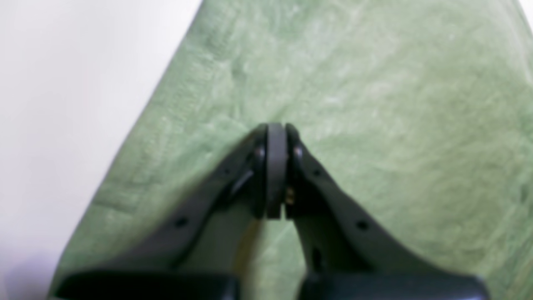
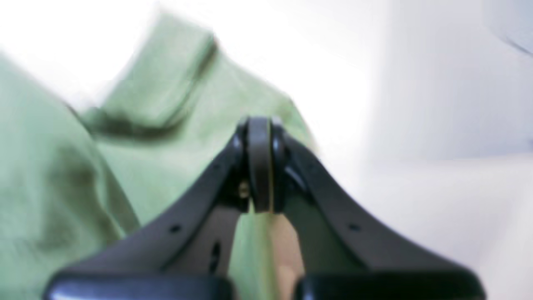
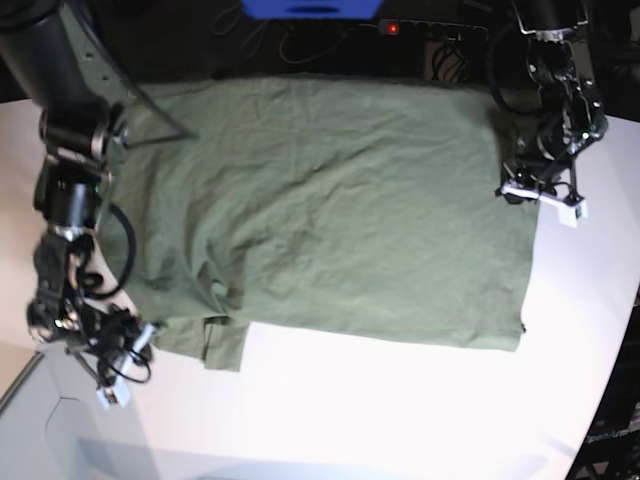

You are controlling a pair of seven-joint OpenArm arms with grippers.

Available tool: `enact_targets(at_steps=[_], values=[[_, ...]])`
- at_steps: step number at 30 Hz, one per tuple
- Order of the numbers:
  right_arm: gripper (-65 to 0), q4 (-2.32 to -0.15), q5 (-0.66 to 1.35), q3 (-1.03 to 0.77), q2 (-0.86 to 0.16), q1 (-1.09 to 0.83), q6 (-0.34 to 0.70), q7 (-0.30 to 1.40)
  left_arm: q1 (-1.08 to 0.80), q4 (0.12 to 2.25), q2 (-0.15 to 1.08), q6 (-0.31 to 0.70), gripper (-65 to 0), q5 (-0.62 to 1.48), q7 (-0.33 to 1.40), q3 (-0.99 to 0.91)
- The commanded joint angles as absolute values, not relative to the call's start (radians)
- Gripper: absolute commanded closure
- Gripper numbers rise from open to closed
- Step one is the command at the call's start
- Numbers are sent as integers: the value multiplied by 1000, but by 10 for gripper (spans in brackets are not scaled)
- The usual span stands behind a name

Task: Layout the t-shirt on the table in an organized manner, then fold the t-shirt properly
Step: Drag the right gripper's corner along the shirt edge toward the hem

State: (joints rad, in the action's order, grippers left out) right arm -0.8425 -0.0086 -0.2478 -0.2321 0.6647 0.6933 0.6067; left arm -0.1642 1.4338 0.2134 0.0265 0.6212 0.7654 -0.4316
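The olive-green t-shirt (image 3: 330, 210) lies spread across the white surface (image 3: 400, 410), soft, light and wrinkly. Both the left tool (image 1: 275, 129) and right tool (image 2: 259, 123) are pressed together, holding nothing visible. Its hem corners and sleeve edges look the best places to grip.

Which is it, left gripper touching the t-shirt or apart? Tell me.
Cannot tell. In the left wrist view the shut left gripper sits over the t-shirt, but blur hides any contact or gap. The base view is too small to settle it.

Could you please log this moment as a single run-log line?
t-shirt spread on table, unfolded | left gripper shut over shirt | right gripper shut by sleeve
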Motion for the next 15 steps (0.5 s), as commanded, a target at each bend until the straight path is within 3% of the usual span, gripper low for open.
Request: enact_targets(at_steps=[1,4,9,15], values=[[0,-766,5,-248,-240,730,698,536,-179,1432,217,5,0,584,806,-430],[0,-576,5,-246,-239,789,698,384,-183,1440,217,5,0,590,809,-432],[0,-484,5,-197,-216,786,698,234,-185,1484,217,5,0,590,814,-433],[0,-452,5,-31,-211,696,526,88,-185,1509,217,5,0,590,816,-433]])
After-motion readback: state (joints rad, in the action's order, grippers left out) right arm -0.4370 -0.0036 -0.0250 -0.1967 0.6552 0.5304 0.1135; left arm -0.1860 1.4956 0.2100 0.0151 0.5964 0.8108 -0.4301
